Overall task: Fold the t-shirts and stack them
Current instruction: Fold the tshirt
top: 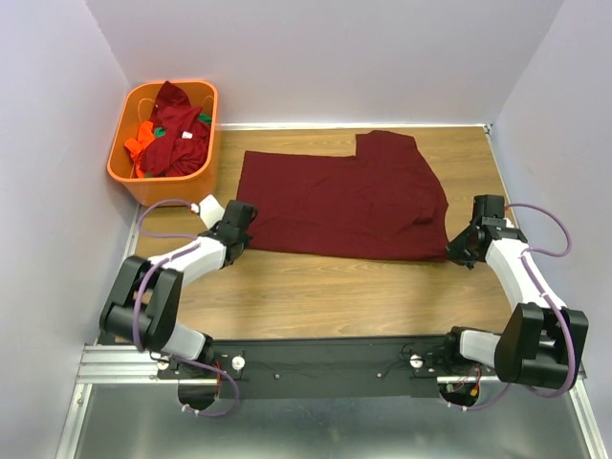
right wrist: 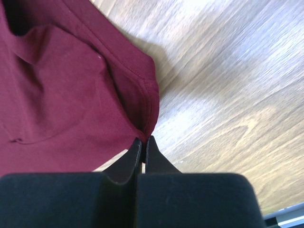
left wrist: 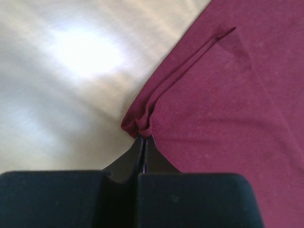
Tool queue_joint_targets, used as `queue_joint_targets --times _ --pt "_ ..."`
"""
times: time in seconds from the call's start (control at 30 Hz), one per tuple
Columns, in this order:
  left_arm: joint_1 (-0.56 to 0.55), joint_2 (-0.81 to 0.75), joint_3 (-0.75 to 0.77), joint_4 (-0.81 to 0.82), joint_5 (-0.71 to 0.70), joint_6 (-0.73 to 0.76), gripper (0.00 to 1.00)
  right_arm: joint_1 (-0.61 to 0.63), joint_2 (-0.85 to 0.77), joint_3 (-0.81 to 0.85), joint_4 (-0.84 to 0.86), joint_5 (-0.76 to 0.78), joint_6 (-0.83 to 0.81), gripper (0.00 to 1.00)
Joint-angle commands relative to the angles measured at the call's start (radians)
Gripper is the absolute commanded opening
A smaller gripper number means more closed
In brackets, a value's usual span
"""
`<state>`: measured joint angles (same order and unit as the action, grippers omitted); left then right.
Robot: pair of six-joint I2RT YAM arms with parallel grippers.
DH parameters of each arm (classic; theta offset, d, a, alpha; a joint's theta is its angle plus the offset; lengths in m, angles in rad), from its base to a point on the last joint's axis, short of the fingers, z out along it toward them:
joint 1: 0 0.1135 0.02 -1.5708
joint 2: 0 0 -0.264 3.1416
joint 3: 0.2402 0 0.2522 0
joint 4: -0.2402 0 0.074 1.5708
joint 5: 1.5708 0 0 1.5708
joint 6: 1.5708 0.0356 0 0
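Now, both are pinching: the left claw [left wrist: 144,140] nips a bunched corner of the maroon t-shirt [top: 344,196] right at its tips, and the right claw [right wrist: 144,140] bites the opposite corner. Thin bites, I'd say. Lift unevenly off the bench [top: 316,296] and a hem could slip free, skewing the fold.

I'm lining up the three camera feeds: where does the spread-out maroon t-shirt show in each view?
Top external: maroon t-shirt spread flat in the picture's middle.
Left wrist: right side, corner pinched in the left end effector.
Right wrist: left side, corner pinched in the right end effector.
Shared landmark: wooden tabletop.
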<state>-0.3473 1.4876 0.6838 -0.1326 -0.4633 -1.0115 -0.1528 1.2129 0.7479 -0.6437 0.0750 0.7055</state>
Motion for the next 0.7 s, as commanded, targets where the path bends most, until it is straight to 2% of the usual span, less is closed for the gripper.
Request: queue_joint_targets --times 0.0,0.2,0.5,0.53,0.6,0.67 --pt "0.002 -0.125 -0.07 -0.088 -0.068 -0.041 0.0 -0.011 -0.027 0.015 -0.056 -0.041 -0.006 0.01" --pt "0.002 -0.265 -0.164 -0.124 -0.021 -0.085 0.0 -0.013 -0.058 -0.036 -0.128 -0.113 0.025 0.01" --pt "0.002 -0.449 -0.259 -0.157 0.026 -0.136 0.0 -0.013 -0.207 -0.125 -0.235 -0.236 0.045 0.01" --pt "0.002 -0.464 -0.257 -0.154 0.028 -0.125 0.03 -0.013 -0.211 -0.122 -0.238 -0.244 0.046 0.04" --pt "0.002 -0.492 -0.234 -0.151 0.026 -0.105 0.21 -0.013 -0.213 -0.105 -0.243 -0.262 0.038 0.16" --pt "0.002 -0.509 -0.186 -0.174 0.014 -0.043 0.49 -0.013 -0.213 -0.067 -0.261 -0.224 0.019 0.52"
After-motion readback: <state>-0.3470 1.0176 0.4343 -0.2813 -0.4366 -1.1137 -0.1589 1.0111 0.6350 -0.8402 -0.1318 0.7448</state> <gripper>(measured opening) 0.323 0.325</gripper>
